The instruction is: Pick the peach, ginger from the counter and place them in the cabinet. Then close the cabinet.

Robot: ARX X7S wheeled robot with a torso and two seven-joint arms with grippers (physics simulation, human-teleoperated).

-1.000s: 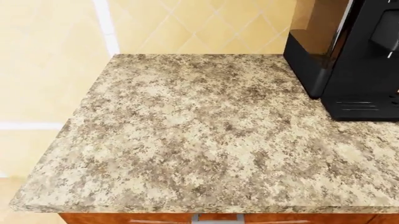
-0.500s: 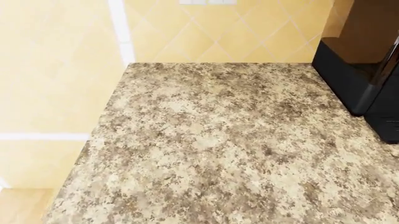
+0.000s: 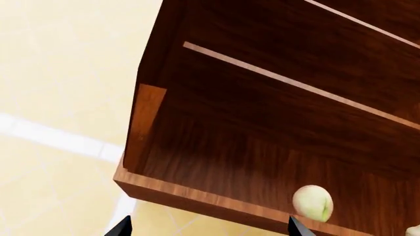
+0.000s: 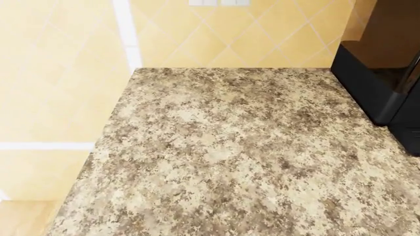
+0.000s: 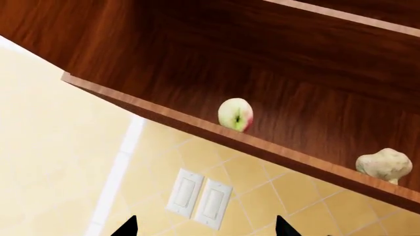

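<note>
The peach (image 5: pixel 235 114) rests on the bottom shelf of the open wooden cabinet (image 5: pixel 196 73), near its front edge; it also shows in the left wrist view (image 3: pixel 313 202). The ginger (image 5: pixel 384 165) lies on the same shelf, apart from the peach; a sliver of it shows in the left wrist view (image 3: pixel 413 230). My left gripper (image 3: pixel 206 228) is open and empty, below the shelf's front edge. My right gripper (image 5: pixel 203 227) is open and empty, below the shelf. The counter (image 4: pixel 229 157) fills the head view, with neither gripper in it.
A black appliance (image 4: pixel 387 73) stands at the counter's back right. Yellow tiled wall (image 4: pixel 66 73) runs behind and to the left. A white double wall switch (image 5: pixel 198 199) sits under the cabinet. The cabinet has a left side wall (image 3: pixel 145 125) and an upper shelf (image 3: pixel 295 83).
The head view has shifted a little further: the counter sits slightly lower in it and the black appliance nearer the right edge.
</note>
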